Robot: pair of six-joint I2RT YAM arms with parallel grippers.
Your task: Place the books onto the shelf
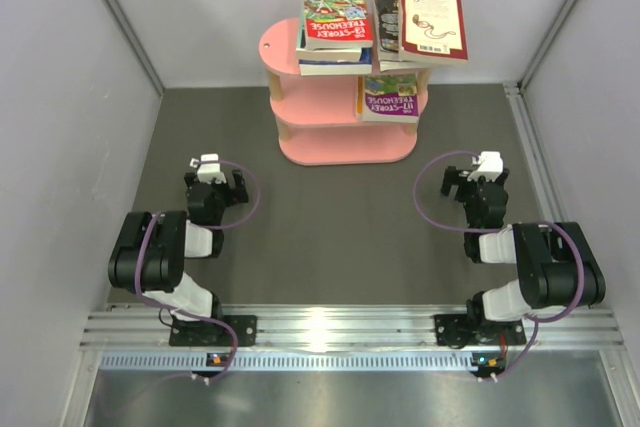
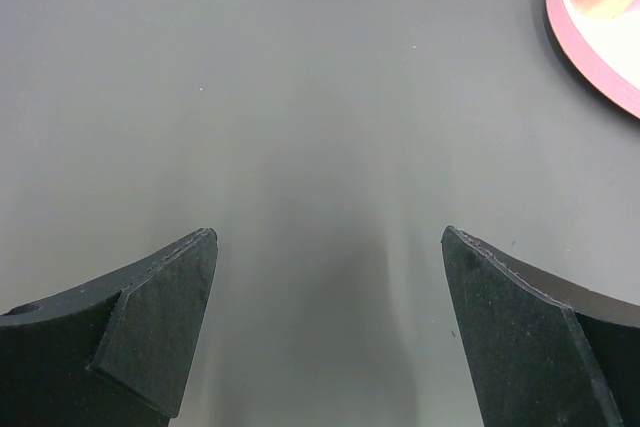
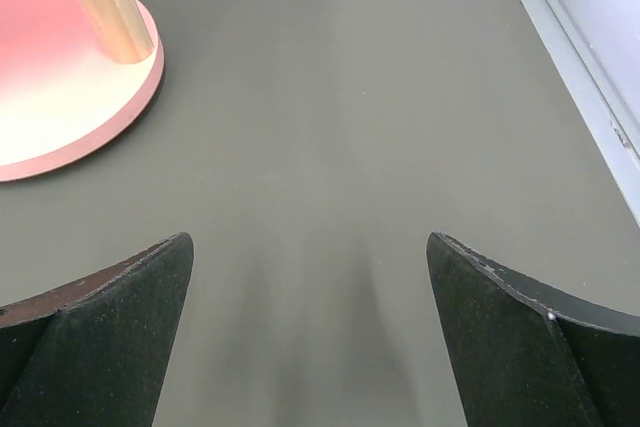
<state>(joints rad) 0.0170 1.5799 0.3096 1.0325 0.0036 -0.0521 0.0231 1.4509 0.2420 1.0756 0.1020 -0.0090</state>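
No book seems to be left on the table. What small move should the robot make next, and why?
Probably nudge the maroon-and-cream book inward with the right hand: it appears to overhang the right end of the shelf top. No book lies on the table, and the left hand and right hand are both open and empty.

Both black-and-white jointed arms sit folded up close to their bases, the left arm (image 1: 160, 257) with its elbow pushed out to the left and the right arm (image 1: 545, 272) mirroring it to the right. The left gripper (image 1: 214, 179) and right gripper (image 1: 475, 179) point forward and downward, their black wedge-shaped fingers (image 2: 150, 317) spread wide apart, holding nothing.
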